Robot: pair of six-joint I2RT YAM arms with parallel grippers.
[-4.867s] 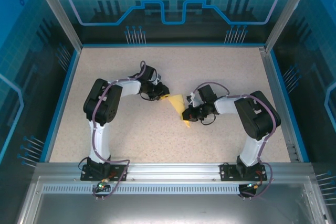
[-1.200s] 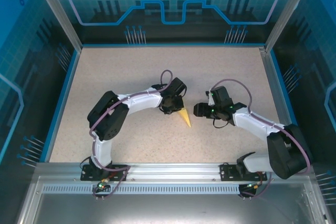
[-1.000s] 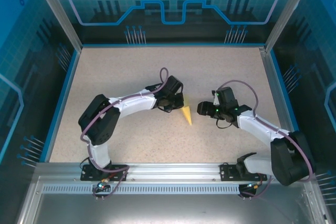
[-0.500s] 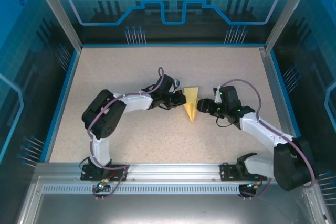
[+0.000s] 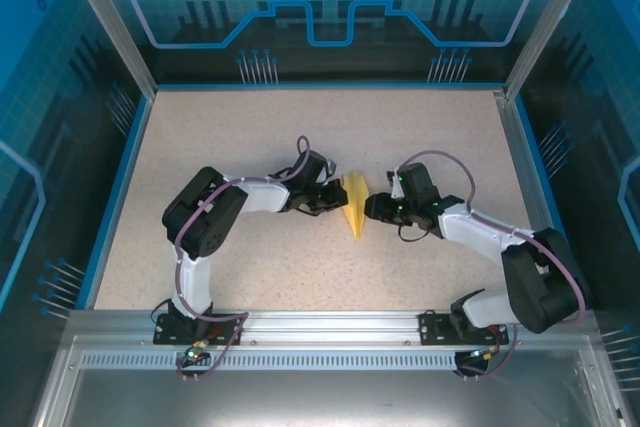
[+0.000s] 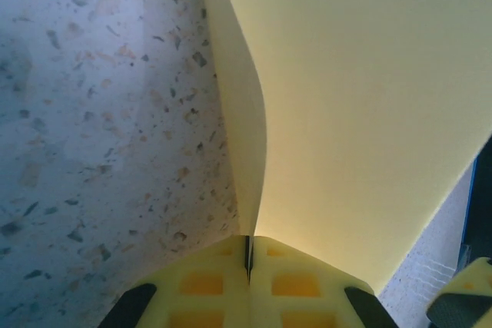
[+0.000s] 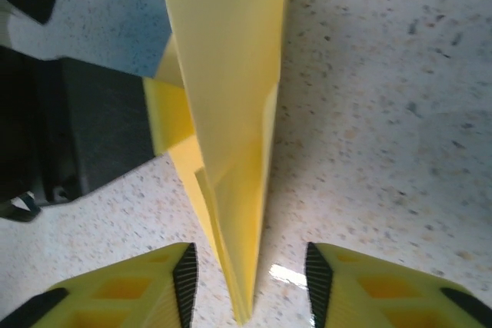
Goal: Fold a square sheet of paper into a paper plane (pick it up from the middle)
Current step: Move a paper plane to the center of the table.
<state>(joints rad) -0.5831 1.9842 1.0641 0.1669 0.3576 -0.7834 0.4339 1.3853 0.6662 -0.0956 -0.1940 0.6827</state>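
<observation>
Speckled tabletop (image 5: 250,137) lies beneath paper plane (image 5: 355,209); left hand (image 5: 333,197) pinches its wing, right hand (image 5: 372,208) stands spread astride it. Judged final creasing; next, right hand must close squarely.

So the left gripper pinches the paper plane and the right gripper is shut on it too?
No. The left gripper pinches the paper plane, but the right gripper is open: the right wrist view shows its fingers apart either side of it.
</observation>
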